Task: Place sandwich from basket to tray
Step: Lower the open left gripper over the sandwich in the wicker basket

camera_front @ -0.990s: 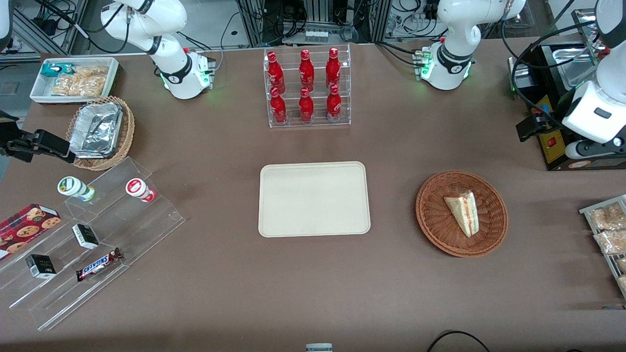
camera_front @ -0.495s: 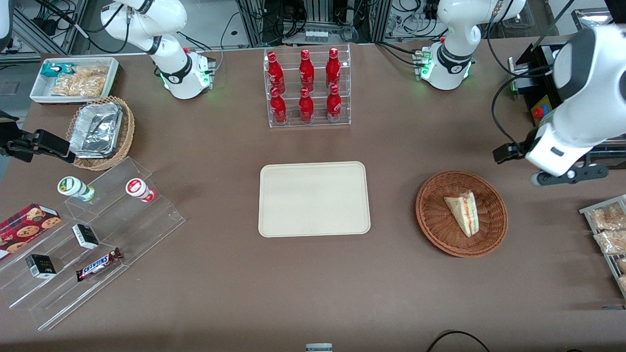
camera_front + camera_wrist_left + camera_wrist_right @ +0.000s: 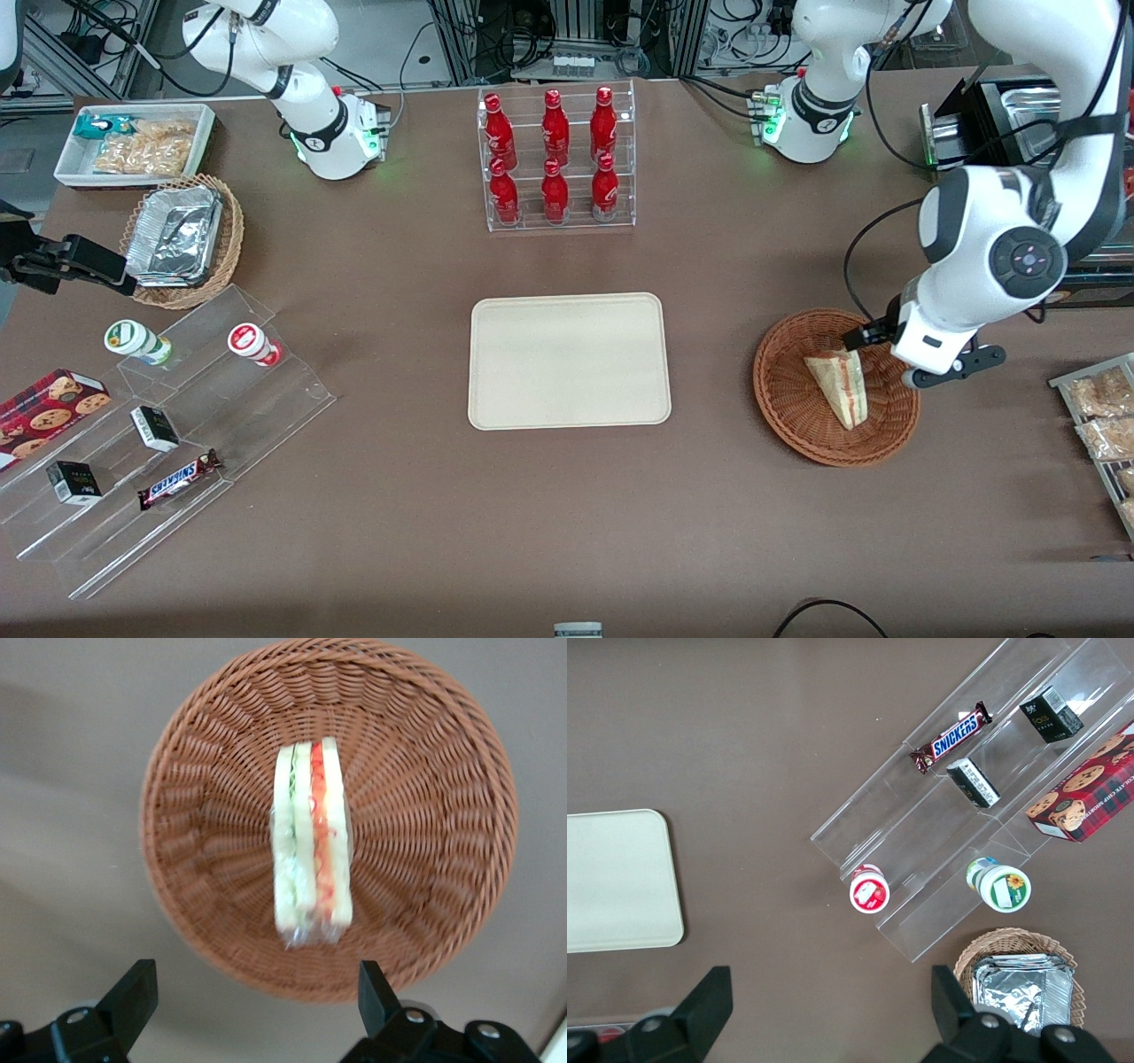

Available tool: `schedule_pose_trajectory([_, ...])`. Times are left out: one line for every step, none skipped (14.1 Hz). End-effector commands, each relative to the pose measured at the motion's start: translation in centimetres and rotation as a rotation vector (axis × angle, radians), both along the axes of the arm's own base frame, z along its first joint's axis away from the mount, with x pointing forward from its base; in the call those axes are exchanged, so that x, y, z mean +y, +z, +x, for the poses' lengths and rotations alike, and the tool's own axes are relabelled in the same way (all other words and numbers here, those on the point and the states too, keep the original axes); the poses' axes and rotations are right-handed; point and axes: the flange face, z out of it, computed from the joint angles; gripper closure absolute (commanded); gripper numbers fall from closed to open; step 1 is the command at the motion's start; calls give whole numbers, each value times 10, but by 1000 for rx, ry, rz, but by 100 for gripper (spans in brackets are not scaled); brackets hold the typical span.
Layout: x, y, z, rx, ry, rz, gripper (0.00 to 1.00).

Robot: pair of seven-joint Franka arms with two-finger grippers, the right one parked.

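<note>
My end effector [image 3: 252, 1010] hangs above the basket [image 3: 788, 390], its two fingers [image 3: 133, 992] spread wide apart and holding nothing. In the wrist view the fingers stand either side of the basket's rim, clear of the wicker. The sandwich [image 3: 840, 384] lies in the basket, a wrapped wedge with its red and green filling edge facing up toward my camera.

The counter [image 3: 567, 514] is covered in a plain matte brown surface, and racks, cables and metal framing crowd the room past its edge. The tray [image 3: 568, 361] lies flat near the middle of the counter, well apart from the basket, with bare brown surface between them. The stretch of counter nearest the front camera is open too.

Farther from the front camera than the tray stands a clear rack of red bottles [image 3: 555, 155]. Toward the parked arm's end sits a stepped clear display [image 3: 177, 443] with a bar reading "SNICKERS" [image 3: 180, 478], two small dark boxes, two round-lidded cups, and a red box of chocolate-chip cookies [image 3: 44, 412] beside it. A tan wicker basket with foil containers [image 3: 182, 237] sits near a white bin of snacks [image 3: 137, 143]. Their smaller writing is too small to read.
</note>
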Motion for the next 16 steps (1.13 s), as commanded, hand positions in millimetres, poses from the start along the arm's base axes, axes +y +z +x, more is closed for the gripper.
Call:
schedule_pose_trajectory([-3,-36,1,-36,71,-9,0])
schedule_pose_trajectory([-2,-50,4,-45,76,-19,0])
schedule_pose_trajectory([-3,-58,7,-55,77,-28,0])
schedule_pose_trajectory([-3,-63,7,-59,88,-34,0])
schedule_pose_trajectory([-3,-69,7,-55,105,-33,0])
schedule_pose_trajectory([-6,-72,7,-55,107,-32,0])
schedule_pose_trajectory([-9,-79,6,-43,102,-32,0])
schedule_pose_trajectory([-10,-85,5,-40,99,-33,0])
schedule_pose_trajectory([-10,-91,4,-38,96,-35,0])
schedule_pose_trajectory([-10,-91,5,-46,96,-37,14])
schedule_pose_trajectory([-11,-92,4,-44,91,-37,40])
schedule_pose_trajectory([-10,-91,4,-43,85,-37,65])
schedule_pose_trajectory([-10,-91,4,-40,84,-36,80])
schedule_pose_trajectory([-10,-89,5,-41,78,-36,84])
schedule_pose_trajectory([-10,-83,7,-51,75,-37,86])
schedule_pose_trajectory([-9,-76,9,-64,50,-40,86])
